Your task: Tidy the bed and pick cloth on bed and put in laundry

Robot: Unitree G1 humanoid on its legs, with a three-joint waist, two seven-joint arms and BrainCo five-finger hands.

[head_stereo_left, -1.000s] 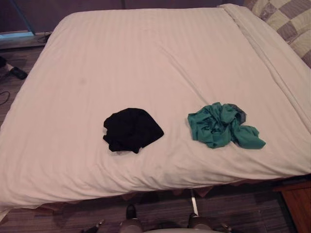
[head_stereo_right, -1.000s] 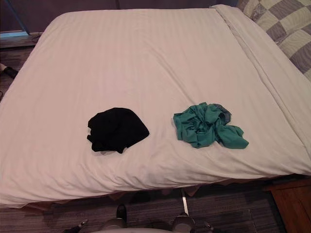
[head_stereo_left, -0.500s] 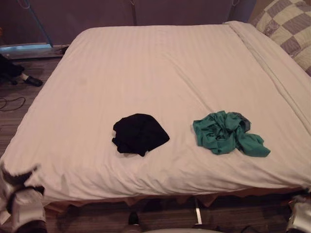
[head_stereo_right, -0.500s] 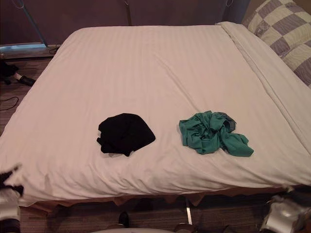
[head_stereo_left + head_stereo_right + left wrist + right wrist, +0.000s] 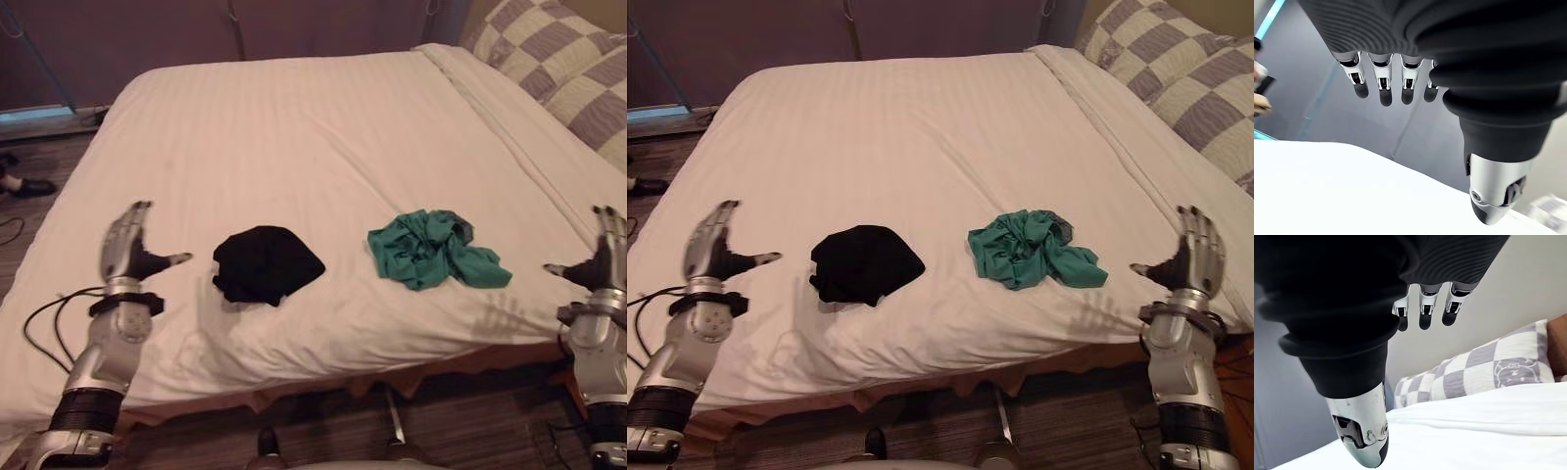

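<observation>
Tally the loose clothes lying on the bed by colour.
Black cloth: 1
Green cloth: 1
Total: 2

Crumpled black cloth [image 5: 266,264], green cloth [image 5: 435,250] — on bed [image 5: 294,127]

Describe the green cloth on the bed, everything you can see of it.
The green cloth is a teal, soft-looking fabric crumpled into a loose heap of folds, one end trailing toward the robot's right. It lies on the white bedcover near the edge closest to the robot, right of the black cloth and apart from it. Only the bedcover touches it.
</observation>
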